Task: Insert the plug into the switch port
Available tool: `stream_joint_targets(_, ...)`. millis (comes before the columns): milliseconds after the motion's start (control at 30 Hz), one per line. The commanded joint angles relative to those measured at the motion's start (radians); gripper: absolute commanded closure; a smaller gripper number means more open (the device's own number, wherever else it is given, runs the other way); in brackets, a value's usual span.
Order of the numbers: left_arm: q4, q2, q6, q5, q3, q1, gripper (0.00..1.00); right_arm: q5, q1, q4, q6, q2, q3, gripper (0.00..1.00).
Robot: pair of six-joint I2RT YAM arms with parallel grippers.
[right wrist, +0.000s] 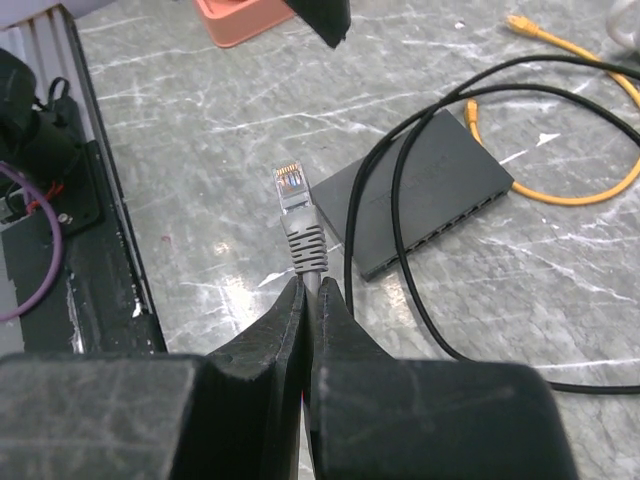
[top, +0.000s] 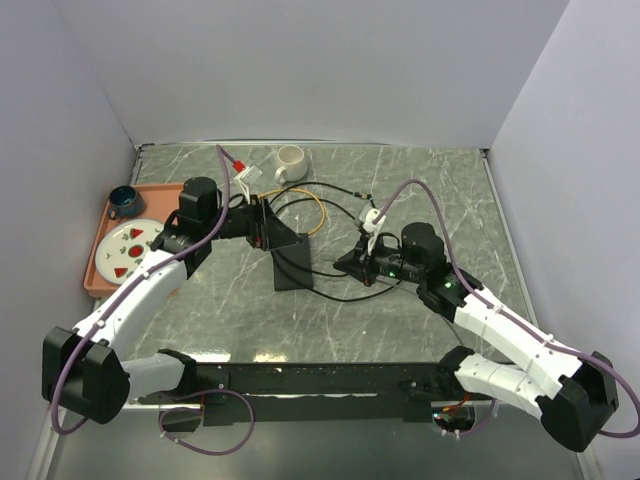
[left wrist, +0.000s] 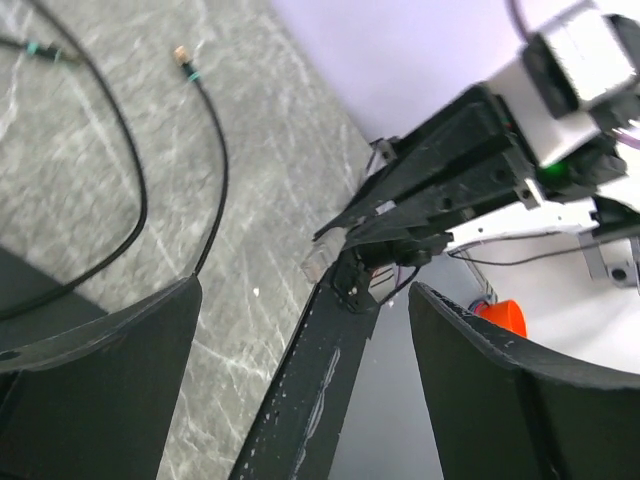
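Now the grey cable (right wrist: 311, 282) is pinched just behind its plug (right wrist: 291, 190) by the closed right pincer (right wrist: 306, 292). The black box (right wrist: 450, 175) (ports (right wrist: 455, 222) along one edge) is seen ahead, rightward. The left pincer (left wrist: 305, 290) is spread wide, nothing held.

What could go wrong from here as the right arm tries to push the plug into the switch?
1. The right gripper pinches just behind the boot of the plug, so the plug could bend aside on contact.
2. A black cable lies across the switch and runs past its port edge; it may snag.
3. The left gripper has its jaws open on nothing, so the switch may slide when pushed.
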Motion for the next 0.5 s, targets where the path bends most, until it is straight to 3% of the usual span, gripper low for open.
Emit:
stream_joint_targets(0,0.108,-0.060,0.018,0.118,-0.011,-0.008,0.11,-0.050,0.004,0.087,0.017,-0.054,-0.020,1.00)
stream_joint_targets(300,0.114,-0.103,0.058,0.122,-0.037,-0.054,0.12,-0.213,0.000,0.091,0.011,-0.100,0.000,1.00)
stream_joint_targets(467,-0.005,-0.165,0.214,-0.135,0.001,-0.189,0.13,-0.281,-0.017,0.081,0.035,-0.070,0.034,1.00)
